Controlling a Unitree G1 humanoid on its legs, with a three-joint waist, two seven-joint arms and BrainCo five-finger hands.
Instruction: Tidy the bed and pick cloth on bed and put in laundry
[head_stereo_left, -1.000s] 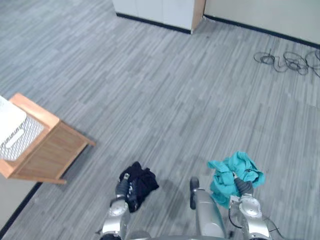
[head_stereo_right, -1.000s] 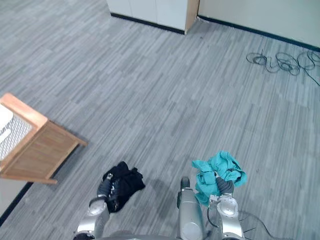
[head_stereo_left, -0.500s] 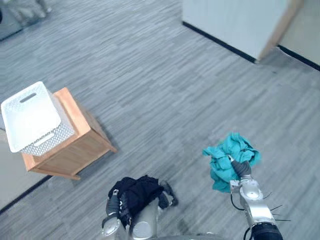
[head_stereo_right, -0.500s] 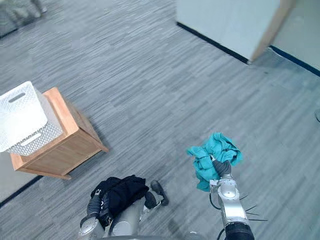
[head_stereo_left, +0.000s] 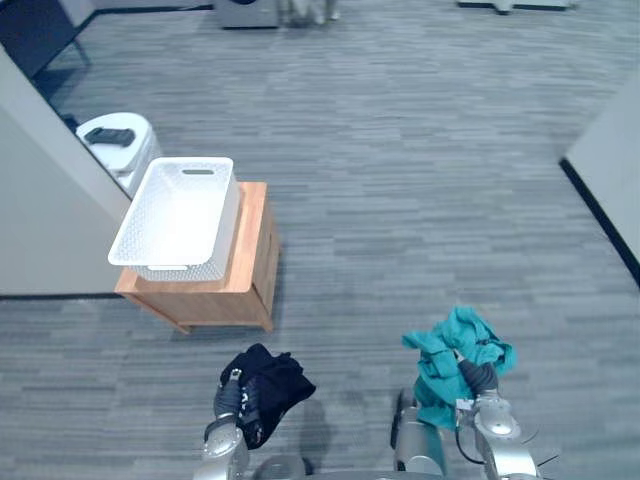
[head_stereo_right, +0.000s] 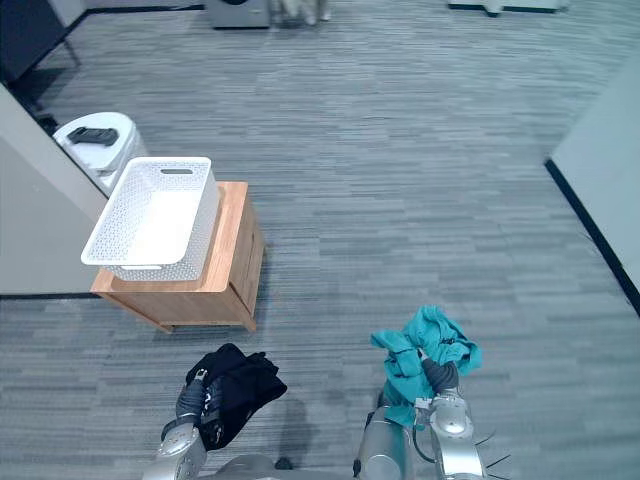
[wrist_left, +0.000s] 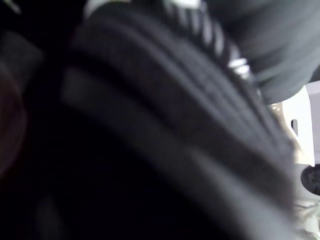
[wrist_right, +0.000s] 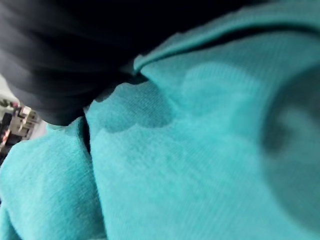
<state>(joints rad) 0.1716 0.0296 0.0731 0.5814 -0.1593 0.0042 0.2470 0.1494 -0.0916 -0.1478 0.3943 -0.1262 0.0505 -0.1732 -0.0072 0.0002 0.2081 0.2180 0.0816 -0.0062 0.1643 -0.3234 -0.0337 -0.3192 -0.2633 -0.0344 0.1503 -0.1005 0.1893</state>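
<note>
A crumpled black cloth (head_stereo_left: 272, 380) hangs above the floor, bunched in my left hand (head_stereo_left: 231, 399), whose fingers curl into it low in the eye views. My right hand (head_stereo_left: 480, 379) is shut on a teal cloth (head_stereo_left: 448, 348), which bulges over and around it; in the right wrist view the teal cloth (wrist_right: 190, 150) lies right against the camera. A white perforated laundry basket (head_stereo_left: 229, 214) with nothing in it stands on a low wooden stand (head_stereo_left: 253, 252), ahead and to the left of both hands.
Grey striped carpet (head_stereo_left: 420, 170) stretches ahead. A grey wall panel (head_stereo_left: 40, 200) runs along the left, with a round white bin (head_stereo_left: 115, 140) behind the basket. A white wall with a dark skirting (head_stereo_left: 600, 215) closes the right side.
The whole picture has swung round, so the camera has turned: the basket on its stand now lies ahead left instead of at the edge. Both cloths stay in my hands.
</note>
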